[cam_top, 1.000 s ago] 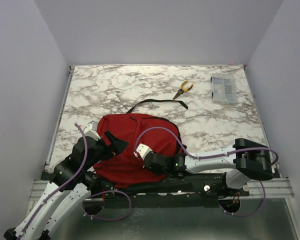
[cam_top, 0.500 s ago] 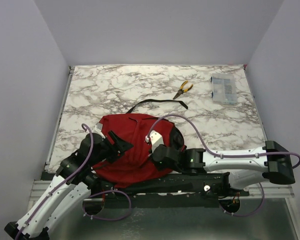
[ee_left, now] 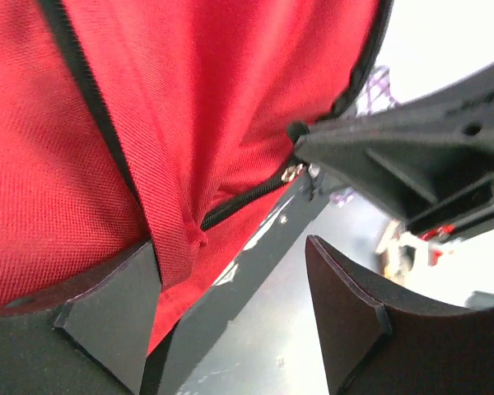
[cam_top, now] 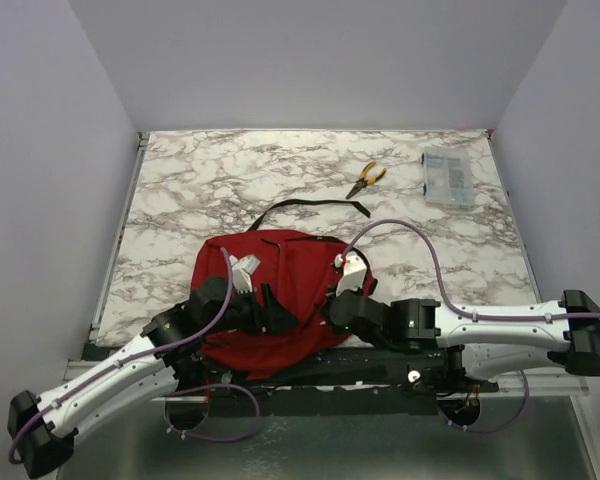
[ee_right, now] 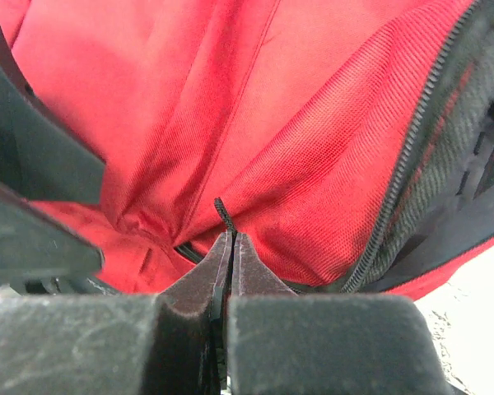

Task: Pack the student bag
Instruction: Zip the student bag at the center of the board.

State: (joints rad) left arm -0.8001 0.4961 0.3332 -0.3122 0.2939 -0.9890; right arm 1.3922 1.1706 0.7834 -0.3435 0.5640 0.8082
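Near the table's (cam_top: 220,170) near edge, slightly left of centre, the student bag (cam_top: 290,262) lies slumped, red cloth bunched between my two claws. My right claw (ee_right: 229,237) is pinched fully closed on a black zipper tab (ee_right: 221,211). My left claw (ee_left: 230,251) gapes wide beside it, gripping nothing, one finger (ee_left: 115,304) just beside a fabric fold.

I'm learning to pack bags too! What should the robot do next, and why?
Probably close the left gripper, whose jaws stand open around a fabric fold of the student bag, to brace it while the shut right gripper pinches the zipper tab.
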